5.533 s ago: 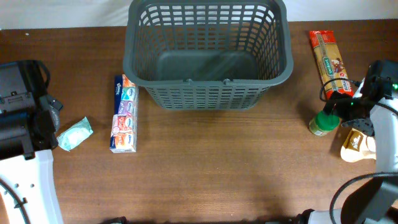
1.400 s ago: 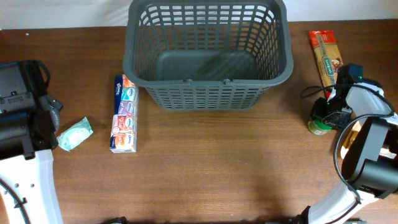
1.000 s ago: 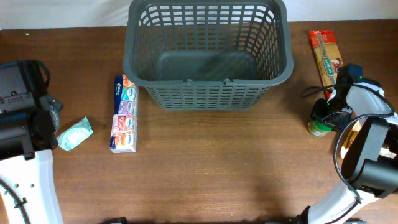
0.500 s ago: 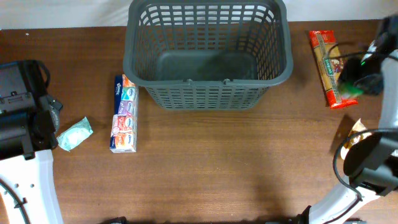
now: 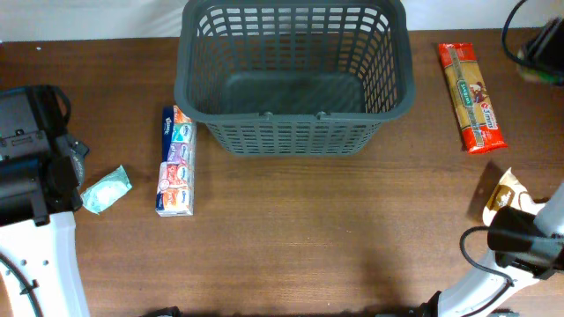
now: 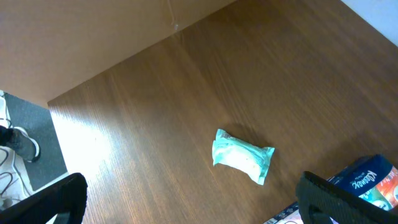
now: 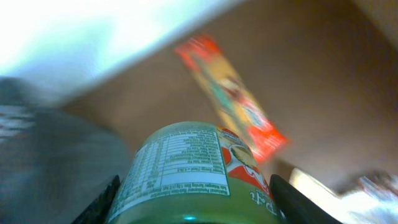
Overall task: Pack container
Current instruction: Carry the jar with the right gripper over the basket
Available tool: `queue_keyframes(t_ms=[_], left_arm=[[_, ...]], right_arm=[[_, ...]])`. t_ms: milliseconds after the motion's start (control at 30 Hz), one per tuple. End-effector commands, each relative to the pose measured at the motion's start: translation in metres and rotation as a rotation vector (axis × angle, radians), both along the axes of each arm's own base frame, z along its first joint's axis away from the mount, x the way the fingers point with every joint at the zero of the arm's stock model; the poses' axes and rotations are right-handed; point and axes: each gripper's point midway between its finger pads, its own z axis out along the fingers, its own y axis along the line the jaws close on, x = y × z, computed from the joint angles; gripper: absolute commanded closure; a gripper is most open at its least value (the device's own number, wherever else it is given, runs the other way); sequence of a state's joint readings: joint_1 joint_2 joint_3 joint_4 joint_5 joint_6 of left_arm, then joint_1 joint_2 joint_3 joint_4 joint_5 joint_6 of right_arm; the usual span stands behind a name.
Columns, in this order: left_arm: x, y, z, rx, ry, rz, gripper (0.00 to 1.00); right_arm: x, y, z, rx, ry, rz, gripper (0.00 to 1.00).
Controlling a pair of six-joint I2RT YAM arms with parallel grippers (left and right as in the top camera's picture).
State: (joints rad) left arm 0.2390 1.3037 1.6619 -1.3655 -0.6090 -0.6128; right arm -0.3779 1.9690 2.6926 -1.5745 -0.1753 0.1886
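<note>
The container, a large dark grey basket (image 5: 295, 75) with lattice sides, stands at the back middle of the table and holds nothing. My right gripper (image 7: 193, 199) is shut on a green can with a printed label (image 7: 189, 171); the arm (image 5: 539, 40) is raised at the far right edge of the overhead view, above and beyond the red pasta pack (image 5: 472, 85). The pasta pack also shows blurred in the right wrist view (image 7: 230, 99). My left gripper (image 6: 186, 208) is open and empty above the table, near a teal wipes packet (image 6: 242, 155), which also shows in the overhead view (image 5: 106, 189).
A multicolour tissue pack (image 5: 174, 161) lies left of the basket, its corner in the left wrist view (image 6: 367, 177). A tan and white packet (image 5: 504, 201) lies at the right edge. The left wrist and gripper fill the left edge.
My right gripper closed on the green can by the pasta pack and lifted it up and back to the far right corner. The left arm has not moved.
</note>
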Motion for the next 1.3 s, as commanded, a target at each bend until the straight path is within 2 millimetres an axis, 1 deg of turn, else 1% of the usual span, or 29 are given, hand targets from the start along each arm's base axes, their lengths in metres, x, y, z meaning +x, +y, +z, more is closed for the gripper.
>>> queue_keyframes(t_ms=[0,67,133,200,333,400,500,633,733,833,900,1000,1167,1267], left_arm=[[0.0,0.001,0.002,-0.001,-0.004,0.001,0.01],[0.0,0.001,0.002,0.0,-0.004,0.001,0.01],[0.0,0.001,0.002,-0.001,-0.004,0.001,0.01],[0.0,0.001,0.002,-0.001,-0.004,0.001,0.01],[0.0,0.001,0.002,-0.001,-0.004,0.001,0.01],[0.0,0.001,0.002,-0.001,-0.004,0.001,0.01],[0.0,0.001,0.002,-0.001,-0.004,0.001,0.01],[0.0,0.001,0.002,0.0,-0.004,0.001,0.01],[0.0,0.001,0.002,-0.001,-0.004,0.001,0.01],[0.0,0.001,0.002,0.0,-0.004,0.001,0.01],[0.0,0.001,0.002,-0.001,-0.004,0.001,0.01],[0.0,0.001,0.002,-0.001,-0.004,0.001,0.01],[0.0,0.001,0.002,0.0,-0.004,0.001,0.01],[0.0,0.001,0.002,-0.001,-0.004,0.001,0.01]], right_arm=[[-0.008,0.069,0.075,0.145,-0.274,0.252,0.96],[-0.005,0.092,0.092,0.201,-0.333,0.317,0.96],[-0.001,0.116,0.101,0.231,-0.367,0.372,0.96],[0.004,0.135,0.107,0.233,-0.391,0.423,0.96],[0.013,0.185,0.124,0.213,-0.466,0.553,0.96],[0.019,0.206,0.127,0.188,-0.488,0.58,0.96],[0.028,0.227,0.119,0.145,-0.474,0.574,0.96],[0.043,0.26,0.093,0.093,-0.415,0.602,0.96],[0.061,0.286,0.06,0.063,-0.344,0.633,0.96],[0.08,0.3,0.023,0.029,-0.267,0.63,0.96],[0.092,0.31,-0.003,0.007,-0.216,0.661,0.96],[0.104,0.318,-0.04,0.0,-0.14,0.68,0.96],[0.116,0.322,-0.099,-0.005,-0.002,0.694,0.96],[0.118,0.319,-0.123,-0.027,0.06,0.693,0.96]])
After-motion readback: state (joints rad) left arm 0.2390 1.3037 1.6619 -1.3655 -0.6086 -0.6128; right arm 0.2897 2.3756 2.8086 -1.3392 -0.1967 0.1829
